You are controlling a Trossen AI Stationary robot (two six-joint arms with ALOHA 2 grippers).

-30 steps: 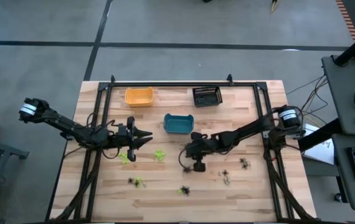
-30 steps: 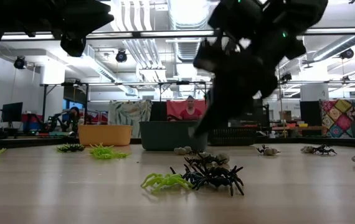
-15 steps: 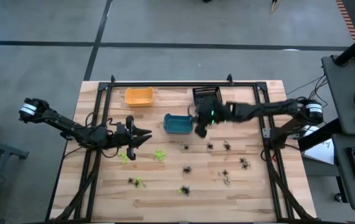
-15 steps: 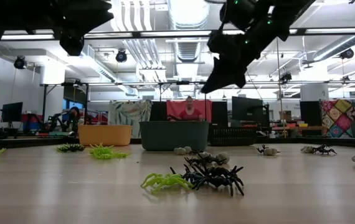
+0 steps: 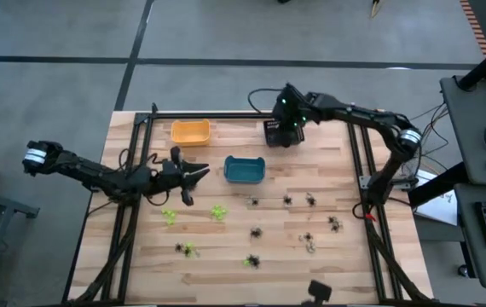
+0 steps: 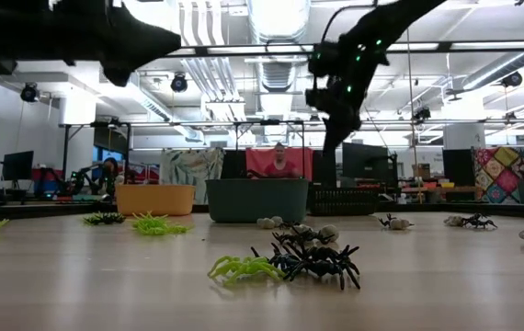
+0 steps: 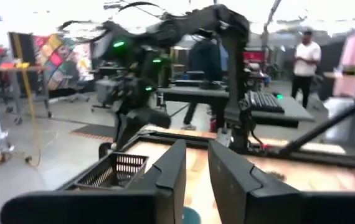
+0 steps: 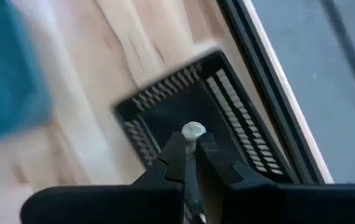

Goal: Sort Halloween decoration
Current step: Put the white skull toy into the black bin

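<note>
From above, the right gripper hangs over the black bin at the table's far edge, while the left gripper waits beside the teal bin, its jaws slightly parted and empty, with green and black spider trinkets scattered on the near boards. The right wrist view shows its jaws clamped on a pale grey-white trinket directly above that bin's dark floor. This looks like the drop step, though blur hides the height; next the jaws need only part.

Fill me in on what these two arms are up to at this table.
The robot is sorting small plastic spiders into bins. The right gripper is shut on a pale trinket and holds it above the black bin at the table's far edge. The left gripper hovers near the teal bin, holding nothing that shows. Green spiders and black spiders lie on the table.
</note>
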